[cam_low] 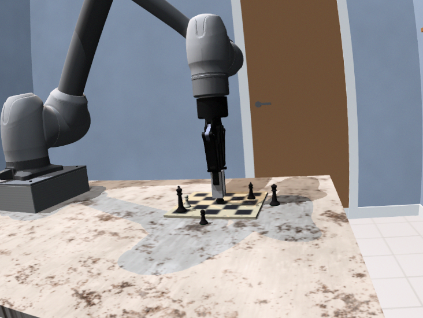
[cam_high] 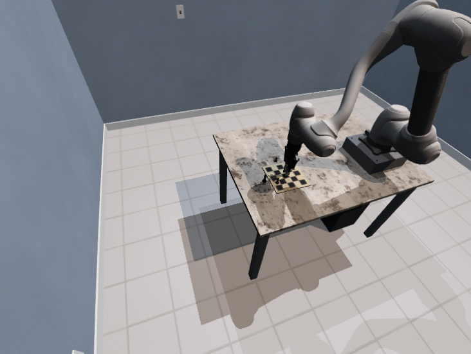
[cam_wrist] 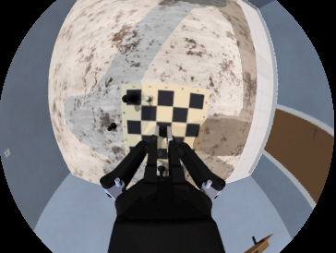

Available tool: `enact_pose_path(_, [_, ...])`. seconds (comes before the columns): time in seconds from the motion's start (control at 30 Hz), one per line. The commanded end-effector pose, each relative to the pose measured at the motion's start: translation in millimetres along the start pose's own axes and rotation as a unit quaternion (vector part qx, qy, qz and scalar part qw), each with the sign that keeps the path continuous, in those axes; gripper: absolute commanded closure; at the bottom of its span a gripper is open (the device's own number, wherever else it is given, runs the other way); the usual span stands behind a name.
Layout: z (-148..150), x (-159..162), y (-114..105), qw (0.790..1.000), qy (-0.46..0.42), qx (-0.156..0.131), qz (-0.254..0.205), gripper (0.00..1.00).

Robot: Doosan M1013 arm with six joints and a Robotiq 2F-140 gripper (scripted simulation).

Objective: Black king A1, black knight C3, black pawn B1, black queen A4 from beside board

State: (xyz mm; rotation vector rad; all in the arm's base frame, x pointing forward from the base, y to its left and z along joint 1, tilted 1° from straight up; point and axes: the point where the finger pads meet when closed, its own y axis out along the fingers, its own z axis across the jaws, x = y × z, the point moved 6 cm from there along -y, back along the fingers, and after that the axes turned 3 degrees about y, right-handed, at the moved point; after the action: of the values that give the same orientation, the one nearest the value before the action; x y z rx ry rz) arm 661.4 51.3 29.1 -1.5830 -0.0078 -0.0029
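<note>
The small chessboard (cam_low: 218,204) lies on the marble table. My gripper (cam_low: 218,191) stands upright over the board's middle, shut on a black piece that I take for the black knight (cam_low: 219,199). The fingers hide most of it, and its dark base is at or just above a square. The black king (cam_low: 180,199) stands upright on the board's near left corner. The black pawn (cam_low: 203,217) stands on the table just in front of the board. The black queen (cam_low: 273,195) stands on the table to the right of the board. In the wrist view the fingers are over the board (cam_wrist: 164,119).
A white pawn (cam_low: 186,201) stands on the board behind the king. Another black piece (cam_low: 251,191) stands on the board's far right side. The robot's base (cam_low: 41,188) sits at the table's far left. The table edge runs at the right.
</note>
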Motion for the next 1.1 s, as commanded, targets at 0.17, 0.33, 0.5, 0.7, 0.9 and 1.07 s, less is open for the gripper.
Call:
enact_pose_path(0.17, [0.0, 0.0, 0.9, 1.0, 0.0, 0.0, 0.0, 1.0])
enact_pose_path(0.33, [0.0, 0.0, 1.8, 1.0, 0.0, 0.0, 0.0, 1.0])
enact_pose_path(0.5, [0.0, 0.0, 3.2, 1.0, 0.0, 0.0, 0.0, 1.0])
enact_pose_path(0.7, [0.0, 0.0, 3.8, 1.0, 0.0, 0.0, 0.0, 1.0])
enact_pose_path(0.9, [0.0, 0.0, 3.8, 1.0, 0.0, 0.0, 0.0, 1.0])
enact_pose_path(1.07, [0.0, 0.0, 3.8, 1.0, 0.0, 0.0, 0.0, 1.0])
